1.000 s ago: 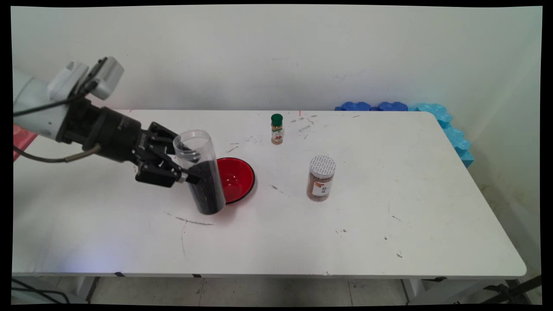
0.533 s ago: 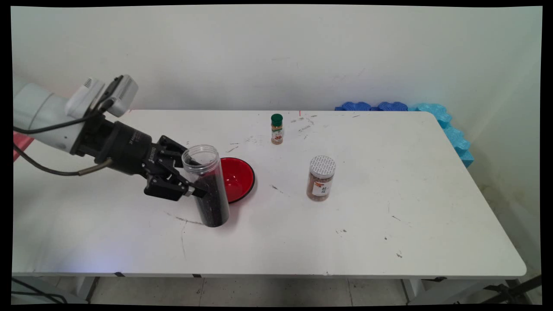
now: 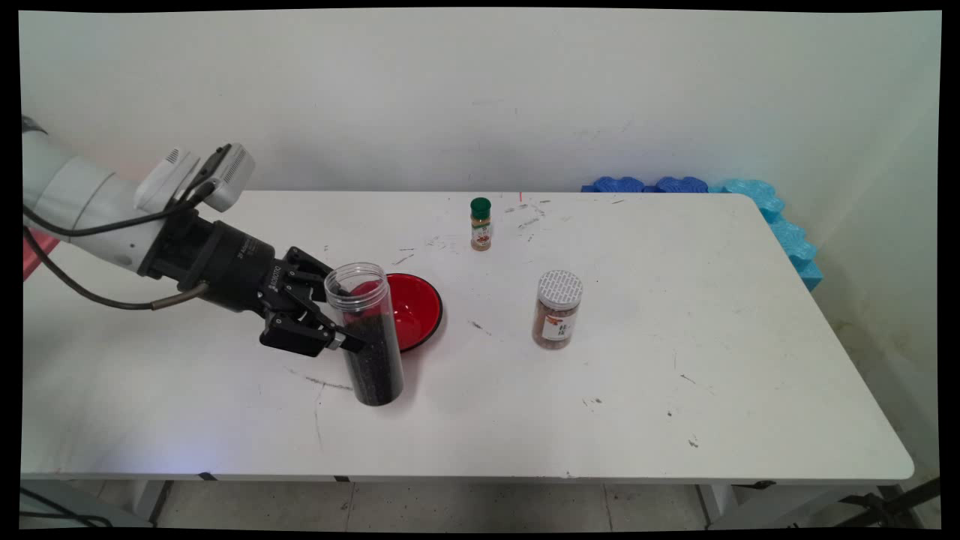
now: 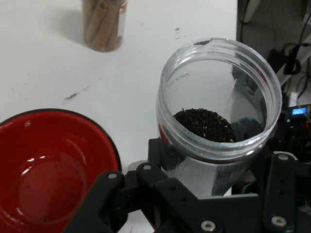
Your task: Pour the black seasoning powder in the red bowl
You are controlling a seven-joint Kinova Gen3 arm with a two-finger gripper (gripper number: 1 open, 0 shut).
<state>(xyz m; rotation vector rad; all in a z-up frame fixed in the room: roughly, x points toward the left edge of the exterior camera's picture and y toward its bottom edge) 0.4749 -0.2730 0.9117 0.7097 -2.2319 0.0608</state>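
We see the claw (image 3: 341,330) clamped around a clear open-topped jar (image 3: 369,332) partly filled with dark grains, holding it near upright with its base at the counter (image 3: 675,390), just beside the red bowl (image 3: 411,309). To the right stands a brown jar with a white lid (image 3: 558,309). Farther back is a small green-capped spice bottle (image 3: 480,223).

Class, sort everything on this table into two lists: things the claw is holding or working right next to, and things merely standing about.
In use:
- claw, shut on the open clear jar of dark grains
- red bowl, right beside the jar, empty as seen in the hand view

Standing about:
- silver-lidded jar of brown sticks
- green-capped spice bottle
- blue foam at the table's far edge
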